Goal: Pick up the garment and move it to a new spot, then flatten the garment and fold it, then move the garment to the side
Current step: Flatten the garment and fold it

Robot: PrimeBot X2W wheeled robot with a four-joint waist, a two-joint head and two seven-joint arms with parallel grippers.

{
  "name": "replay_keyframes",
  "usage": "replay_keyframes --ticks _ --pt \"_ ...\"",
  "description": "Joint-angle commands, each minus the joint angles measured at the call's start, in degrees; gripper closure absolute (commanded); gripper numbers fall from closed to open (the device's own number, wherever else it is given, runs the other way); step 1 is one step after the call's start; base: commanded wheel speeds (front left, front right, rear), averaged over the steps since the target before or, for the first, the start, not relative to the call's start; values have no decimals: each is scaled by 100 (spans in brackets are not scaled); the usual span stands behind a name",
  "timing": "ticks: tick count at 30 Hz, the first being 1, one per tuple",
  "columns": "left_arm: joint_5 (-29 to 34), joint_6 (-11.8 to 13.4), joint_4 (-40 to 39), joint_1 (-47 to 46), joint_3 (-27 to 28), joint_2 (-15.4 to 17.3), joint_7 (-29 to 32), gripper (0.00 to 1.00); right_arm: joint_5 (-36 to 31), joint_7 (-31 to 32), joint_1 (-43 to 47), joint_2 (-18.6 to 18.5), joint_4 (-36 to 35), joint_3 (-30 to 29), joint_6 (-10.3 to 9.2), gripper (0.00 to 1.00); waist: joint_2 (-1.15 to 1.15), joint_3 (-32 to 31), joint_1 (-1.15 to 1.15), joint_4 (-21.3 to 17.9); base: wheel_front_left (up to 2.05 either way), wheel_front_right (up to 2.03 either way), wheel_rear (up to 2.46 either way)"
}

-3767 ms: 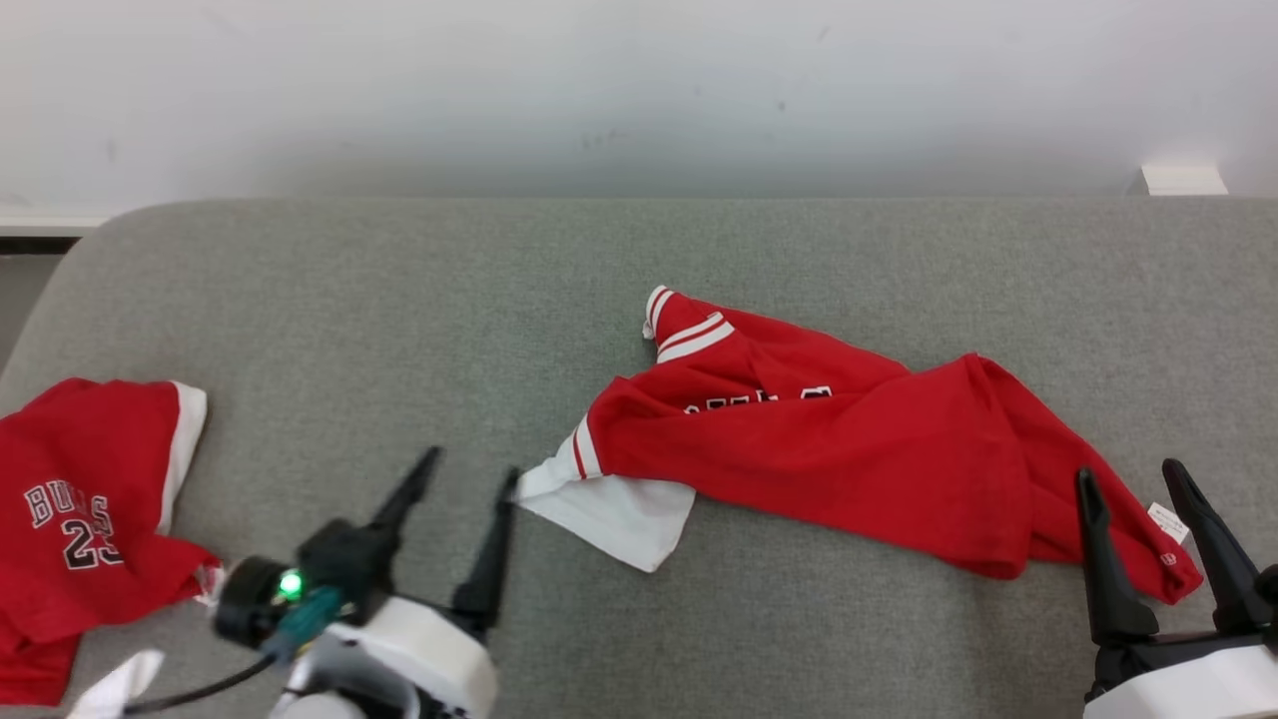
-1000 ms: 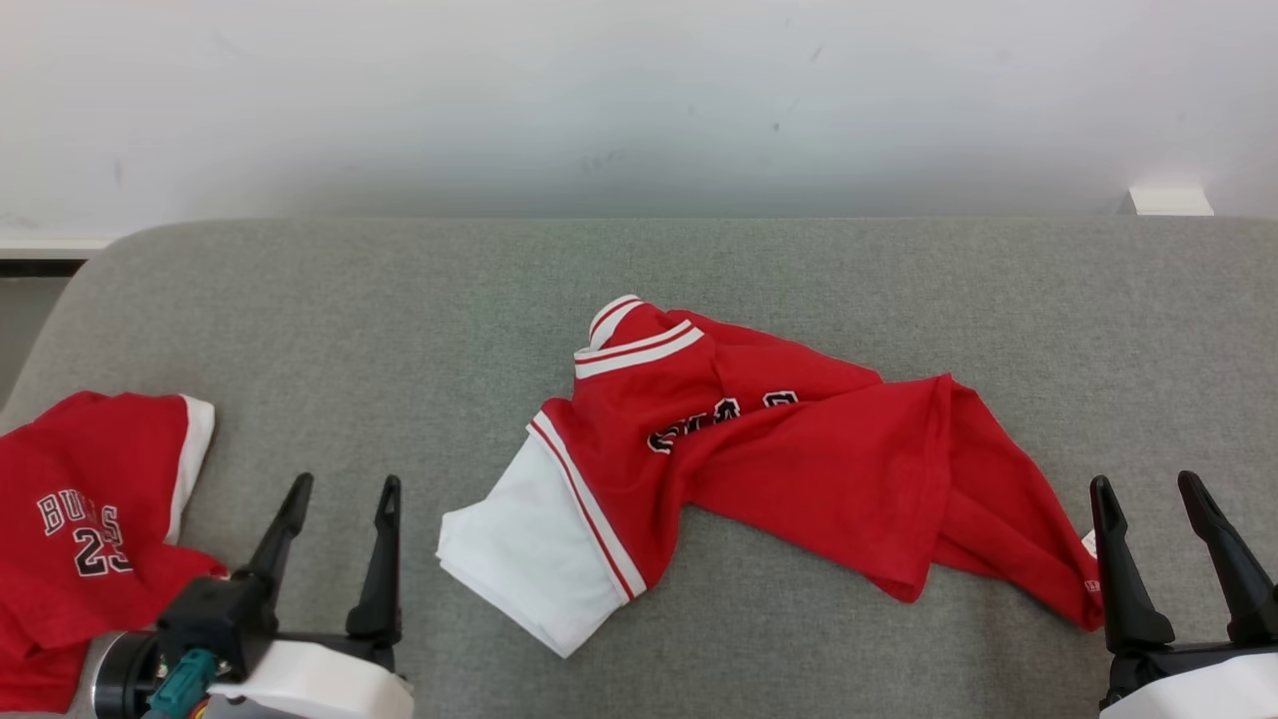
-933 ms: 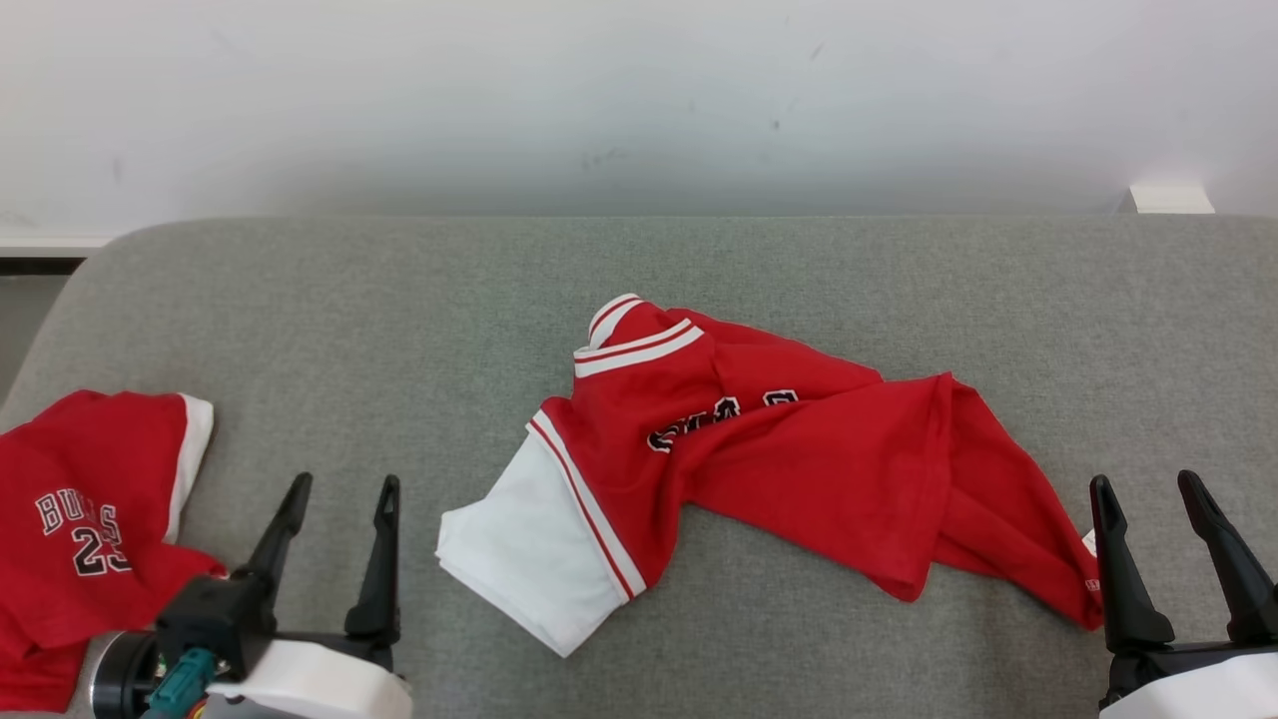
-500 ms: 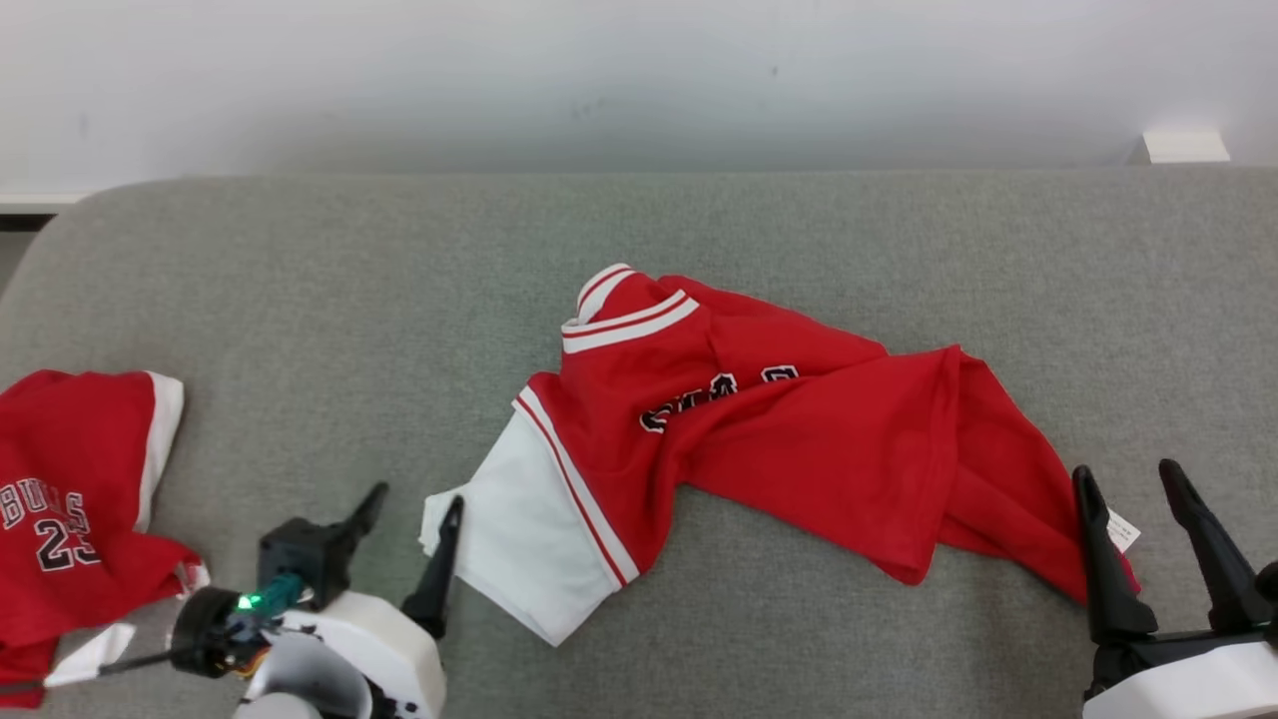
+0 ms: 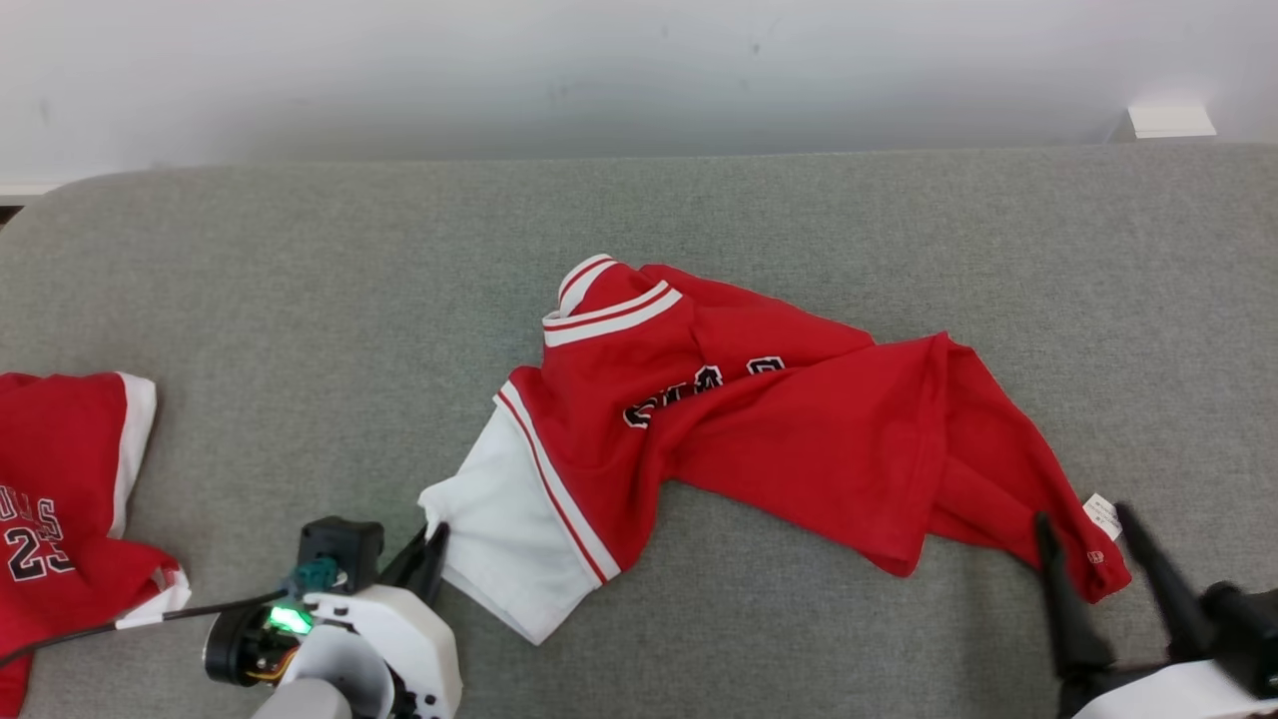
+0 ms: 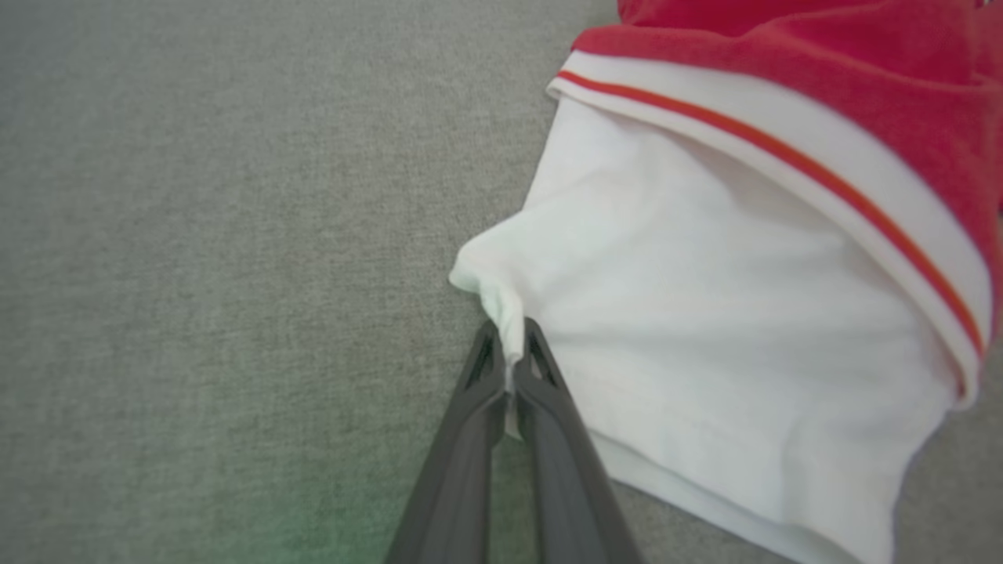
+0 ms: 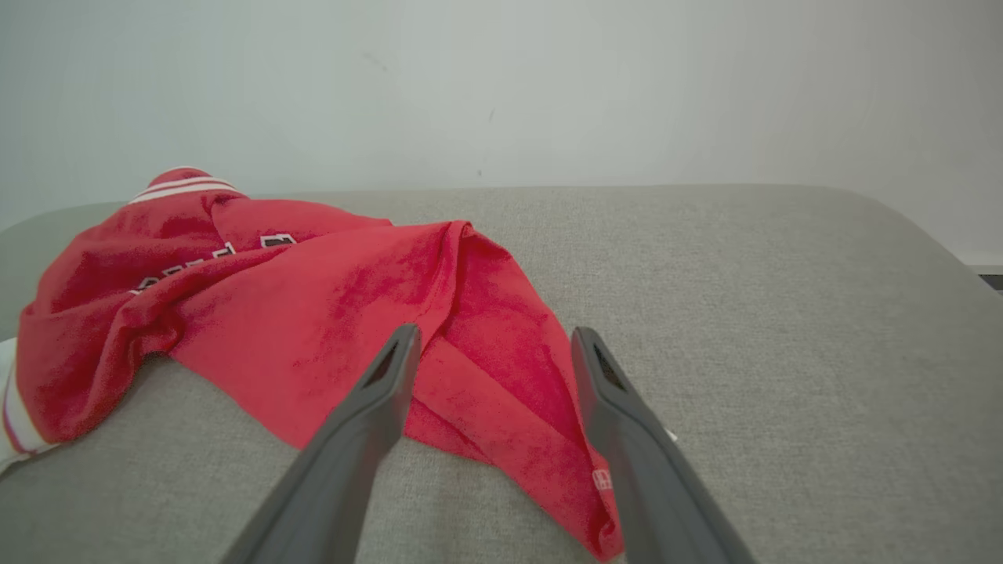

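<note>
1. Left wrist view, nearest: left gripper [image 6: 509,348] pinched tight on a small bunched corner of the garment's white sleeve [image 6: 705,313], with cloth squeezed between two dark, tapering fingers.
2. Same sleeve in the head view [image 5: 509,529]: smooth matte white, doubled in soft layers, edged by a white band with a thin red stripe, lying just right of the left gripper [image 5: 431,554] at the near edge of the cushion.
3. Near right: right gripper [image 5: 1083,519] spread wide and holding nothing, blurred in the head view. Seen along its own fingers [image 7: 495,333], poised at the garment's red hem corner; impossible to tell whether touching.
4. Beside that corner: a small white label [image 5: 1103,516] with tiny print, too small to read.
5. Middle of the cushion: garment [image 5: 799,439], a red jersey of soft, slightly fuzzy knit, crumpled into long diagonal folds, with black lettering outlined in white partly buried in a crease and a red-and-white striped cuff at its far left end.
6. Underneath: cushion [image 5: 300,300], grey woven fabric, flat, with rounded corners.
7. Far left, well apart: second red jersey [image 5: 60,479], white-trimmed, rumpled, with a number on its front.
8. Farthest: plain pale wall [image 5: 599,70], faintly scuffed.
</note>
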Motion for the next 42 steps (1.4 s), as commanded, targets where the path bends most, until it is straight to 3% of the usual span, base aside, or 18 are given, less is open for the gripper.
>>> replay_keyframes --ticks 1,10,18,19,21,29,36,42 --pt "-57 -22 117 26 -53 -25 0 100 -9 50 94 -10 84 107 -13 0 0 10 0 13 0 0 0" --pt "-78 -14 226 -116 -77 -133 -180 100 273 -14 -323 -55 1208 1054 -13 0 0 119 0 124 0 0 0" --pt "-113 -5 283 -138 -75 -196 -403 100 366 -291 -878 -70 2196 1302 -13 0 0 164 0 268 0 0 0" --pt "-133 0 280 -132 -56 -207 -461 100 377 -339 -917 -69 2280 1302 -13 52 0 162 0 282 0 0 0" --pt "-170 8 238 -107 1 -225 -595 100 421 -402 -968 -65 2419 1320 -13 100 0 150 0 298 0 0 0" --pt "-175 241 -551 79 349 -149 -1357 100 465 -836 -980 -315 1975 1176 -13 100 0 -62 0 266 0 0 0" --pt "121 641 -2481 225 687 204 -1553 100 138 -835 -939 -725 689 682 -13 100 0 -365 0 238 0 0 0" --pt "420 813 -4244 -89 979 623 -1433 100 -206 -473 -1227 -1134 -671 5 -13 100 0 -615 0 180 0 0 0"
